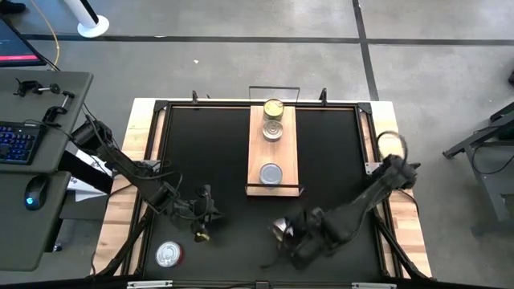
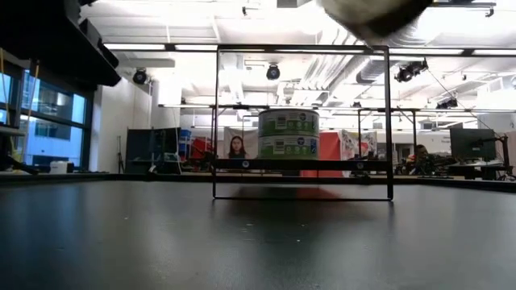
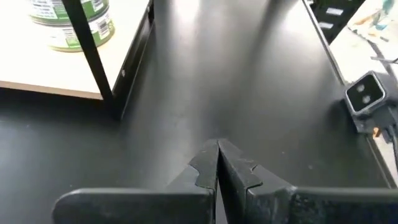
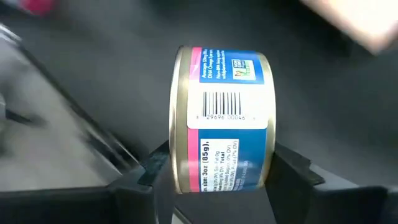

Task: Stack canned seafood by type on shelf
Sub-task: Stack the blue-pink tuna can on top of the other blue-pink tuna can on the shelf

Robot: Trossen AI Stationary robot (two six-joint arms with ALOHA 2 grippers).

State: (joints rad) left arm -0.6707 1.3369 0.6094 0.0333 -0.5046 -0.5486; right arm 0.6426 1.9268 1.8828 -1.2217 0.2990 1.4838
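Shelf point(image 1: 272, 152) (at least four tins point(image 1: 271, 173) aboard)

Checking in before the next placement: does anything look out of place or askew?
One can lies alone at the table's near left corner, far from the shelf. The right hand holds a blue-labelled can tipped on its side, label showing, so it needs righting before stacking. The left hand is shut and empty. The shelf cans look orderly.

Our right gripper point(image 1: 283, 233) hangs raised near the table's front, fingers clamped across a tin point(image 4: 224, 118). Our left gripper point(image 3: 217, 163) waits front-left, fingers pressed together.
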